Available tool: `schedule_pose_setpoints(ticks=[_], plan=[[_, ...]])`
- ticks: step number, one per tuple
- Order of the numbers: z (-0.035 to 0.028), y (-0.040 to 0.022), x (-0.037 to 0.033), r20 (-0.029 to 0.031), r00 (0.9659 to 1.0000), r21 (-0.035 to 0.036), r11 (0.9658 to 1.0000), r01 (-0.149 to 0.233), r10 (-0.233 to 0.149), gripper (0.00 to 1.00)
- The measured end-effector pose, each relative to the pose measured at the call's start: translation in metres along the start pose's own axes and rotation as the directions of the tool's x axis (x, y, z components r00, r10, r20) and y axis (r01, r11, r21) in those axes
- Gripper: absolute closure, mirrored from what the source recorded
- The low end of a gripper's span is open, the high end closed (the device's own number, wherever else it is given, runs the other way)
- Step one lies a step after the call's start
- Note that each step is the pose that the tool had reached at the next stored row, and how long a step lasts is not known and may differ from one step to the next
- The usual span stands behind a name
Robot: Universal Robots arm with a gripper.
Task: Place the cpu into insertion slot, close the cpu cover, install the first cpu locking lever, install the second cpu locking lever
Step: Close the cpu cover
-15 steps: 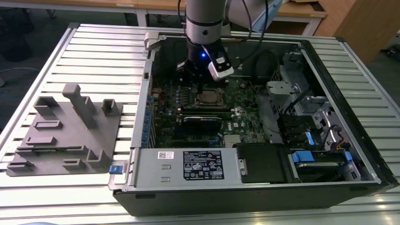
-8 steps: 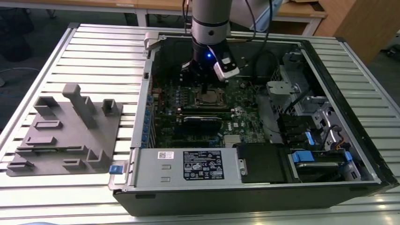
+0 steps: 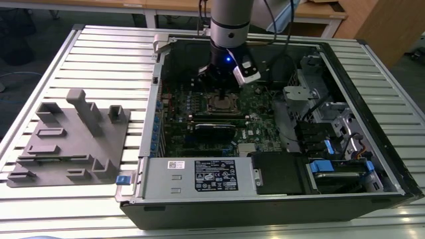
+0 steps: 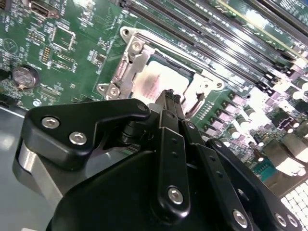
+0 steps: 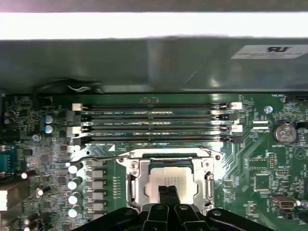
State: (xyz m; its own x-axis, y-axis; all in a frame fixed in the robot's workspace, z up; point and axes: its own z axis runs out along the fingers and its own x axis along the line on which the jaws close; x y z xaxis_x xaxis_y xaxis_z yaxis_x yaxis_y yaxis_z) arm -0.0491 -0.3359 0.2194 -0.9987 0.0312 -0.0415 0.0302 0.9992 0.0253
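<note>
Gripper [image 5: 167, 189] closed, tips perhaps on cpu [image 5: 156, 180]

The label [image 3: 216, 175] on the grey box [image 3: 159, 184] bears print too small to read.

Pincer [image 5: 168, 189] downward (fingers [image 5: 164, 196] together)

The cpu [image 5: 168, 178] is silvery-tan, the board [image 5: 250, 159] green.
</note>
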Motion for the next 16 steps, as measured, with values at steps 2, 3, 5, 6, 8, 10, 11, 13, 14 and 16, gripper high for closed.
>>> schedule_pose_setpoints(ticks=[2, 3, 5, 6, 8, 10, 11, 13, 14, 16], plan=[[0.0000, 0.0000, -0.0011, 0.0000, 1.0000, 0.0000, 1.0000, 0.000, 0.000, 0.89], [0.0000, 0.0000, -0.0012, -0.0001, 1.0000, 0.0001, 1.0000, 0.000, 0.000, 0.89], [-0.0004, 0.0001, -0.0012, -0.0001, 1.0000, 0.0003, 1.0000, 0.000, 0.000, 0.89], [-0.0014, 0.0001, -0.0013, -0.0001, 1.0000, 0.0002, 1.0000, 0.000, 0.000, 0.89], [-0.0036, 0.0001, -0.0014, 0.0000, 1.0000, 0.0002, 1.0000, 0.000, 0.000, 0.89], [-0.0038, 0.0002, -0.0014, 0.0001, 1.0000, -0.0002, 1.0000, 0.000, 0.000, 0.89], [-0.0038, 0.0002, -0.0015, 0.0002, 1.0000, -0.0003, 1.0000, 0.000, 0.000, 0.89], [-0.0039, 0.0002, -0.0027, 0.0001, 1.0000, 0.0003, 1.0000, -0.005, 0.005, 0.89], [-0.0039, 0.0002, -0.0030, 0.0001, 1.0000, 0.0004, 1.0000, -0.008, 0.008, 0.89], [-0.0039, 0.0002, -0.0030, 0.0002, 1.0000, 0.0004, 1.0000, -0.009, 0.009, 0.89]])
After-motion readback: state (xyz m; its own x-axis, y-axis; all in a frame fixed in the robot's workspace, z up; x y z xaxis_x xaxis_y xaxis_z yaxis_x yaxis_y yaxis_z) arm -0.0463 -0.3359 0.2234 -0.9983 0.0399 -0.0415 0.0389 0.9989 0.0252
